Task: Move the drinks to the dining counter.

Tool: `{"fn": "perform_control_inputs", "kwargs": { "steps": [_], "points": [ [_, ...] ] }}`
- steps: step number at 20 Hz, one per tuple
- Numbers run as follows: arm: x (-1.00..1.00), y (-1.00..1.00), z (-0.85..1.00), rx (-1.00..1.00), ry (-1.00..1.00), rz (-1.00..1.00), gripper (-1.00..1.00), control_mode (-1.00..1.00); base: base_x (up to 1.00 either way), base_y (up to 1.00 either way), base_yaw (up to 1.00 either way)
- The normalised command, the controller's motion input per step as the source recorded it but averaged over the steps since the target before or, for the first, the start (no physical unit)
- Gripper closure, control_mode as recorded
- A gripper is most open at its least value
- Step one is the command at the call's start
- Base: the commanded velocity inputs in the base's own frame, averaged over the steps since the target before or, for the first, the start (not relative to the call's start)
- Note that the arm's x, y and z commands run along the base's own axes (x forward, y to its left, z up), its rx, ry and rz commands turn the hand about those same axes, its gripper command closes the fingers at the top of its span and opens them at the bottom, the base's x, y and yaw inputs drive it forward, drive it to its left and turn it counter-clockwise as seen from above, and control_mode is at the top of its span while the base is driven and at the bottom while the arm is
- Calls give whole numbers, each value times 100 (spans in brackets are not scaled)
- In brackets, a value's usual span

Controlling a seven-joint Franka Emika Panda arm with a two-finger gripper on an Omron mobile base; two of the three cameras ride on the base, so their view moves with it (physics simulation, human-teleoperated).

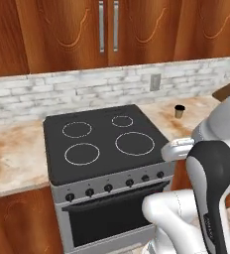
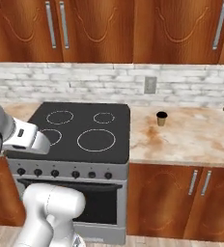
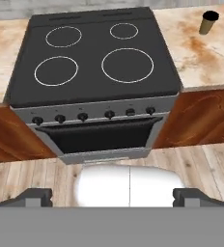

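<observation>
A: Where's the cup?

B: Paper cup (image 1: 179, 111) stands upright on the worktop (image 1: 13, 154), rt of the stove (image 1: 99, 139), near the white-brick backsplash (image 1: 62, 89). In the rt base view the cup (image 2: 161, 118) sits at about 2 o'clock from the big front-rt burner. Hand view has the cup (image 3: 209, 22) at 1 o'clock, top rt corner, just off the stove's (image 3: 94, 62) back rt corner. Tan wall, dark rim, dark inside.

A: Touching anything?

B: No. Stands alone on the marble-look top, clear of the stove edge. An outlet (image 2: 150, 85) is on the wall behind it, at roughly 11 o'clock from the cup in the rt base view.

A: Pincer?

B: Released, jaws spread wide. In the hand view the pincer (image 3: 113, 197) shows 2 dark tips at 7 and 5 o'clock along the bottom, well apart, nothing between them. It looks down over the oven front and wood floor (image 3: 201, 169), far short of the cup.

A: What else is on the worktop?

B: A brown thing at the rt edge, left base view (image 1: 229, 89), at 3 o'clock from the cup; cut off by the frame, can't tell what it is. Stove has 4 ring burners and 6 knobs (image 3: 82, 116) in a row on its front. Wooden cabinets (image 2: 109, 29) w/ metal handles above the backsplash, more below the worktop.
</observation>
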Motion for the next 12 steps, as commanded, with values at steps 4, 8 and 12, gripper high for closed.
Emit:
{"fn": "perform_control_inputs", "kwargs": {
  "steps": [4, 8, 12],
  "points": [
    [0, 0, 0, 0, 0, 0, -100, 100, 70, -92, 44],
    [0, 0, 0, 0, 0, 0, -100, 100, 98, -100, 3],
    [0, 0, 0, 0, 0, 0, -100, 100, 60, -100, 1]
  ]
}}
